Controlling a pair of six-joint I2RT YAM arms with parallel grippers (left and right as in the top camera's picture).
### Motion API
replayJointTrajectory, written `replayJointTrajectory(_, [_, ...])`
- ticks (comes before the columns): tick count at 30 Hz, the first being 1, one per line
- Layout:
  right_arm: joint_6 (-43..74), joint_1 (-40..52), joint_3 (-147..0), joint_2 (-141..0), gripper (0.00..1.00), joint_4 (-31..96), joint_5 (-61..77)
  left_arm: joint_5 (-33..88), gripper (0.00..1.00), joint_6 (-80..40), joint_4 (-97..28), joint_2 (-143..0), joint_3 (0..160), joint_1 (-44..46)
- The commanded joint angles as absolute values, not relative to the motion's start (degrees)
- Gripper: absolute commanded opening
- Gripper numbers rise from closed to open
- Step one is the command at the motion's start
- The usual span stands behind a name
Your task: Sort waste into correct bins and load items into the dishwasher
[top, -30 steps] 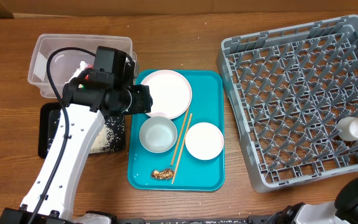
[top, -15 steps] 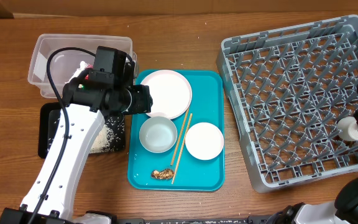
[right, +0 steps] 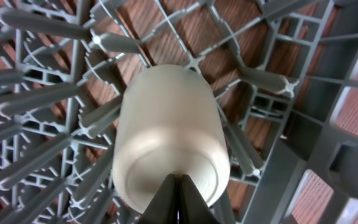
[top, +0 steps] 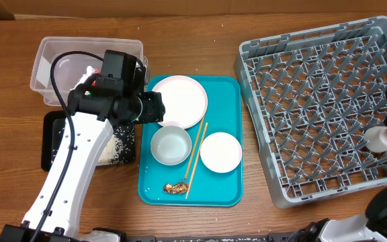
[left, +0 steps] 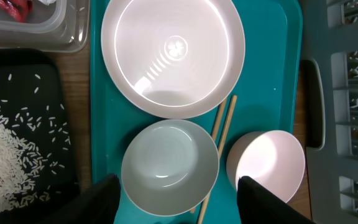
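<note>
My left gripper [left: 179, 205] is open and empty, hovering over a white bowl [left: 169, 168] on the teal tray [top: 224, 94]. On that tray also lie a large white plate [top: 179, 101], a smaller white dish [top: 220, 152], wooden chopsticks [top: 195, 158] and a brown food scrap [top: 175, 188]. My right gripper [right: 179, 196] is shut and empty, pressing against a white cup [right: 166, 137] among the pegs at the right side of the grey dish rack [top: 314, 101]. The clear tub [top: 46, 60] holds a red wrapper [left: 11, 7]. Rice [top: 116, 149] lies in the black tray [top: 49, 144].
The left arm covers part of the tub and of the black tray. The rack's raised wall runs close along the teal tray's right edge. Bare wooden table lies in front of the tray and the rack.
The white cup at my right gripper's closed fingertips has tilted and sunk slightly among the rack pegs. The left arm has not moved.
</note>
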State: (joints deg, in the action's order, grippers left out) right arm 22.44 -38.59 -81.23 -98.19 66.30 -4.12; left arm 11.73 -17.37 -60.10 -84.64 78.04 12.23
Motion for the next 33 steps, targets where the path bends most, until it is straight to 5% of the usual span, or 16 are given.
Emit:
replayJointTrajectory(1, [22.8, -38.7, -80.7, -99.2, 0.05, 64.3, -4.9, 11.4, 0.62, -16.3, -60.2, -83.9, 78.5, 11.9])
replayJointTrajectory(14, [21.8, -38.6, -86.0, -97.1, 0.05, 69.6, 0.5, 11.4, 0.65, -16.3, -60.2, -83.9, 78.5, 11.9])
replayJointTrajectory(21, [9.8, -36.7, -88.9, -88.1, 0.29, 70.5, 23.3, 11.2, 0.68, -16.3, -60.4, -83.9, 78.5, 11.9])
replayJointTrajectory(33, [4.6, -8.4, -88.8, -84.8, 0.31, 76.0, 23.6, 2.3, 0.69, -19.8, -65.1, -83.9, 78.5, 11.9])
